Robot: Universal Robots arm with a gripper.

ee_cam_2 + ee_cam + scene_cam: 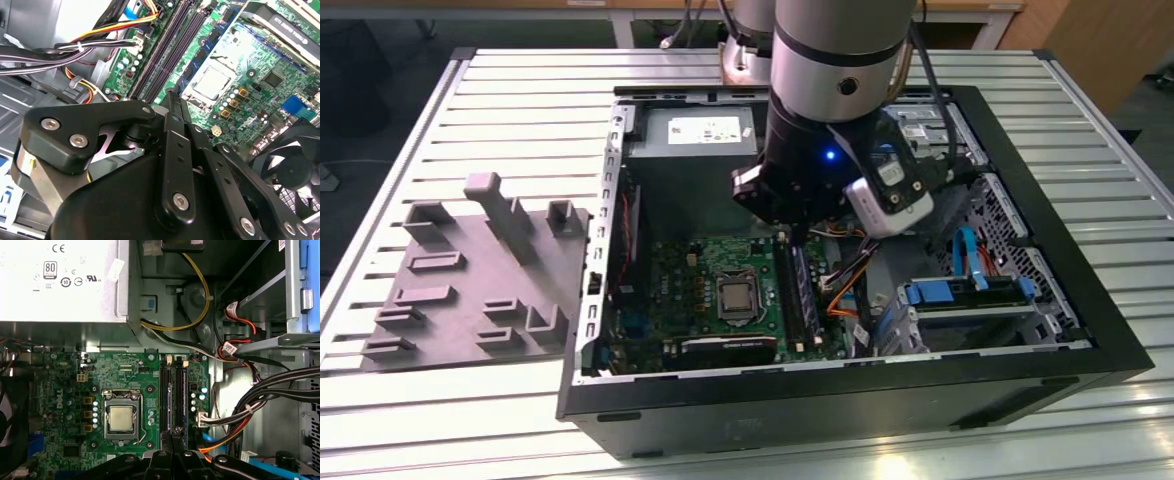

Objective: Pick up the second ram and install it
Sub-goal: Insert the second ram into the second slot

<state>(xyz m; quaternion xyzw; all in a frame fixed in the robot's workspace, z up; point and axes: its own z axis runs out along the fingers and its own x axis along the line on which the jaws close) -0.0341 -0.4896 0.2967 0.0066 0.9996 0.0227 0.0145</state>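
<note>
Hand (176,432) clenched right down over the black RAM slots (172,395) on the green motherboard (125,371), beside the CPU socket (121,418).

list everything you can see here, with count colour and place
computer case: 1, black, open on the slatted table
motherboard: 1, green, inside the case
processor: 1, silver, mid-board
memory slots: long, black, beside the processor
power supply: 1, grey, case corner
cables: several, yellow, red, black
fixture tray: 1, grey, exterior view's left
arm: 1, silver-black, above the case
gripper: 1, black, over the slots
</note>
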